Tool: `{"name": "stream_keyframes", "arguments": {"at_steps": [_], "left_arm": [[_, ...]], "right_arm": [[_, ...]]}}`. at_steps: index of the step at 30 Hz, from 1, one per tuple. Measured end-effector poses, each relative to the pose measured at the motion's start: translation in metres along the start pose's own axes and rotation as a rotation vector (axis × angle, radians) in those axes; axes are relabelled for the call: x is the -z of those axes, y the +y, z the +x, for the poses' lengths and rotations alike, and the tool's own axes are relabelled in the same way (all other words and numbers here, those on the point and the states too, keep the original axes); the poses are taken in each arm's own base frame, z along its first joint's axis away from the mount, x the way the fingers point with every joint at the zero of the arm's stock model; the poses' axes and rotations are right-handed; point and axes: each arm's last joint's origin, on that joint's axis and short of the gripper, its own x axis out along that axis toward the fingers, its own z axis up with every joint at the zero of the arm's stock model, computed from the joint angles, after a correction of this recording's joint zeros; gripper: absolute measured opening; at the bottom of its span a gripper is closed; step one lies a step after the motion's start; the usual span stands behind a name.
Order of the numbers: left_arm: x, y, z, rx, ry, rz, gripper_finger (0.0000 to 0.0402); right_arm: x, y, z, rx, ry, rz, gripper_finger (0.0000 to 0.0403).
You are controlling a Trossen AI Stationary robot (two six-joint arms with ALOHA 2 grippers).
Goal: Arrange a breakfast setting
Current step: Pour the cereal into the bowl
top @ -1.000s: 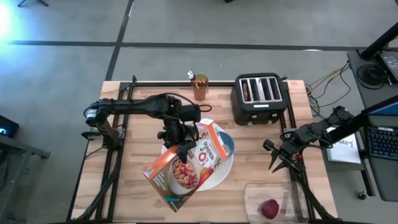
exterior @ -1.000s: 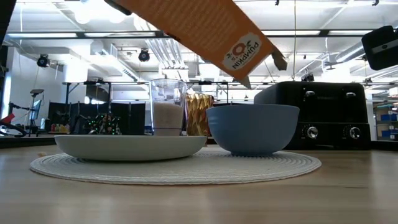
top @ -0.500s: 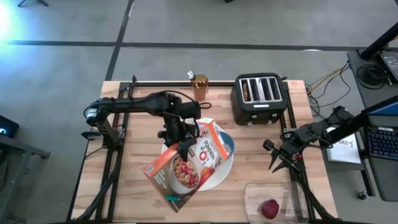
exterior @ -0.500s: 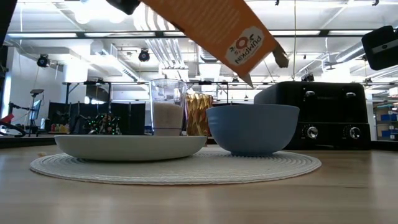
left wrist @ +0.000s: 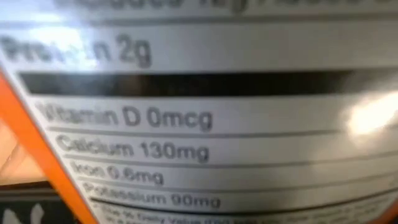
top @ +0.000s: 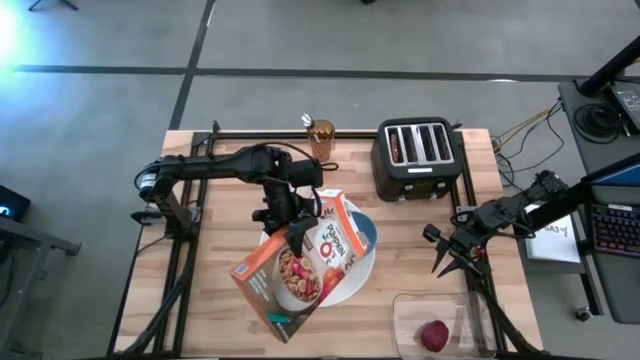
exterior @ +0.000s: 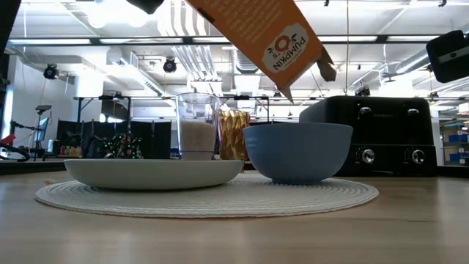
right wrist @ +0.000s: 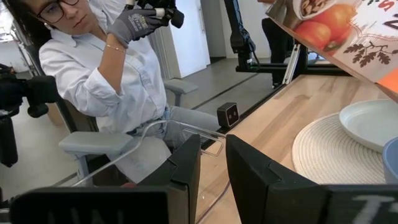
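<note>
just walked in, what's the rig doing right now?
The left gripper holds the orange-and-white cereal box tilted in the air, its open end over the blue bowl on the round placemat. No cereal is visible falling. A white plate shares that mat. The right gripper waits at the table's right edge, holding nothing. The black toaster stands behind.

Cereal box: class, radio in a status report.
Left gripper holds orange-and-white cardboard cereal box tilted over small blue bowl. Right gripper idle at table's right edge. Nothing obstructing.
</note>
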Motion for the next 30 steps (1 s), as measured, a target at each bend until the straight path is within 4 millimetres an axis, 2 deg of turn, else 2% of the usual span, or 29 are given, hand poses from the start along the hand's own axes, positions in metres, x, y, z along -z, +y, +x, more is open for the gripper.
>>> {"name": "stream_keyframes", "arguments": {"at_steps": [11, 19, 30], "left_arm": [[-0.004, 0.002, -0.006, 0.033, 0.015, -0.065, 0.0233], [-0.018, 0.006, -0.003, 0.060, 0.061, -0.105, 0.0233], [-0.026, 0.008, -0.014, 0.072, 0.024, -0.125, 0.0233]], "right_arm": [[0.000, 0.000, 0.000, 0.000, 0.000, 0.000, 0.0068], [0.000, 0.000, 0.000, 0.000, 0.000, 0.000, 0.0068], [0.000, 0.000, 0.000, 0.000, 0.000, 0.000, 0.0068]]}}
